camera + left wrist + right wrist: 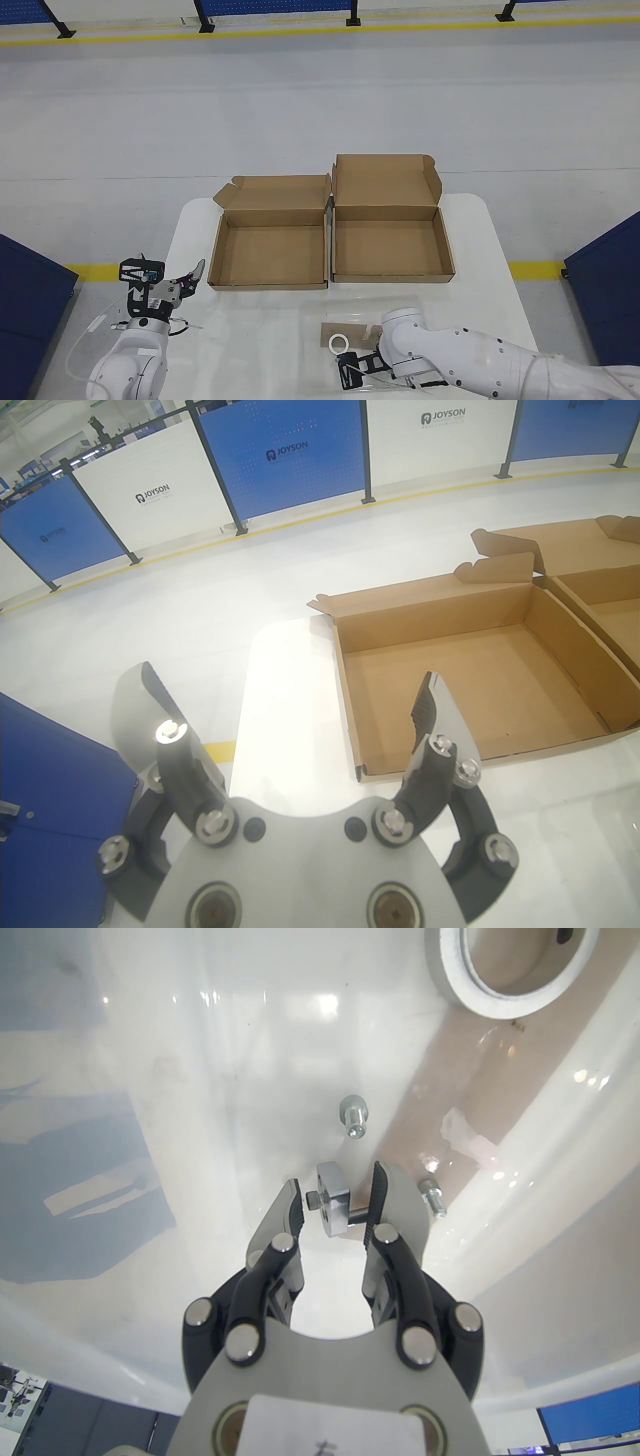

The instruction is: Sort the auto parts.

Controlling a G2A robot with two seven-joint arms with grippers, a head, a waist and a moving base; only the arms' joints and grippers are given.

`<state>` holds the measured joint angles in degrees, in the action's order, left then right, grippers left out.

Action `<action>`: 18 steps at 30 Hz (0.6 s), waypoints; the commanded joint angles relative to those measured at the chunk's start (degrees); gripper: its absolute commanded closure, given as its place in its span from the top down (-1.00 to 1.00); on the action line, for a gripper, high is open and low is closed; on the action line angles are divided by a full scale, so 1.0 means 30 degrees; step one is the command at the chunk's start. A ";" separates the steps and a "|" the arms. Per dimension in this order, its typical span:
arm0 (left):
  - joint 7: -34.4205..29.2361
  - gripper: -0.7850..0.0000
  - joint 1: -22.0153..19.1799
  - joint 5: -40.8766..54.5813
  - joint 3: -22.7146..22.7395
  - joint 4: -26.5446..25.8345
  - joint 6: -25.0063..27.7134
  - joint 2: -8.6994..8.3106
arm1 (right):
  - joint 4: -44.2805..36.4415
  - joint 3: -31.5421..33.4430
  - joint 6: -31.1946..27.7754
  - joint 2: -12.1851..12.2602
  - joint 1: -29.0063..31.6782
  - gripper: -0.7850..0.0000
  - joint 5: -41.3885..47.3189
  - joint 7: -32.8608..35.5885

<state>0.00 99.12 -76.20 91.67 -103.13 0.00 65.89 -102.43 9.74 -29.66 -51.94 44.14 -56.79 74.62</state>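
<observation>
Auto parts are gathered at the near middle of the worktop (250, 330). A metal plate with a pin (332, 1205) is straddled by the right hand (336, 1177), set apart across the pin's ends, seemingly to clamp it lengthwise. A bolt (353, 1115) and a white ring (500, 973) are made out beside it in the right wrist view; from above, a left box (268, 255) and a right box (388, 245) are seen beyond. The left hand (287, 675) is held wide apart, near left, probably out of the way.
</observation>
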 commanded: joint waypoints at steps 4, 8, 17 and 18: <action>0.0000 1.00 0.0000 0.0000 0.0000 0.0000 0.0000 0.0000 | 0.0148 0.0001 0.0063 -0.0111 0.0034 -0.42 -0.0076 0.0063; 0.0000 1.00 0.0000 0.0000 0.0000 0.0000 0.0000 0.0000 | 0.0216 0.0001 0.0155 -0.0179 0.0049 -1.00 -0.0045 0.0155; 0.0000 1.00 0.0000 0.0000 0.0000 0.0000 0.0000 0.0000 | 0.0057 0.0308 0.0144 -0.0171 0.0090 -1.00 0.0566 0.0036; 0.0000 1.00 0.0000 0.0000 0.0000 0.0000 0.0000 0.0000 | 0.0031 0.0433 0.0129 -0.0129 0.0130 -1.00 0.0706 -0.0090</action>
<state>0.00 99.12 -76.20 91.67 -103.13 0.00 65.89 -102.24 10.61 -29.22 -52.46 44.41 -55.16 74.75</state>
